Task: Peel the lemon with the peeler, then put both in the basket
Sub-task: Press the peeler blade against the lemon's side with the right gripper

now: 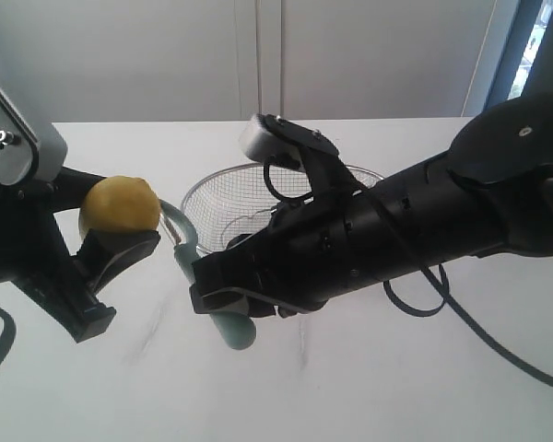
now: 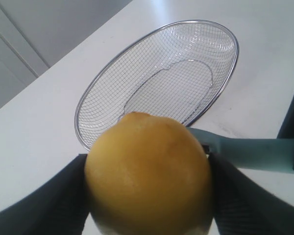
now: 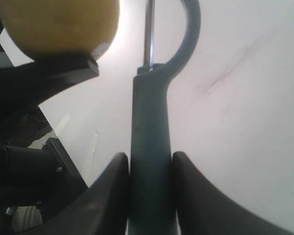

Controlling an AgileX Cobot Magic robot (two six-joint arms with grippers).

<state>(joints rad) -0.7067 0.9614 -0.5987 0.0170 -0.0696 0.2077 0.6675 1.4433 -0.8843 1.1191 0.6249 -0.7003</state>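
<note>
The yellow lemon [image 1: 120, 204] is held above the table, with my left gripper [image 1: 122, 223] shut on it; its dark fingers [image 2: 44, 205] press both sides of the lemon [image 2: 149, 174]. My right gripper [image 1: 217, 293] is shut on the teal handle of the peeler [image 1: 232, 327]. In the right wrist view the handle [image 3: 149, 142] runs between the fingers [image 3: 108, 196]. Its looped head and metal blade [image 3: 148, 29] stand just beside the lemon [image 3: 59, 24], with a narrow gap showing. The wire mesh basket [image 1: 195, 195] stands empty behind both grippers.
The white table [image 1: 369, 387] carries the basket [image 2: 157, 36] near its middle. My right arm [image 1: 424, 221] reaches across in front of the basket, trailing a black cable [image 1: 498, 354]. A pale wall stands beyond the table's far edge.
</note>
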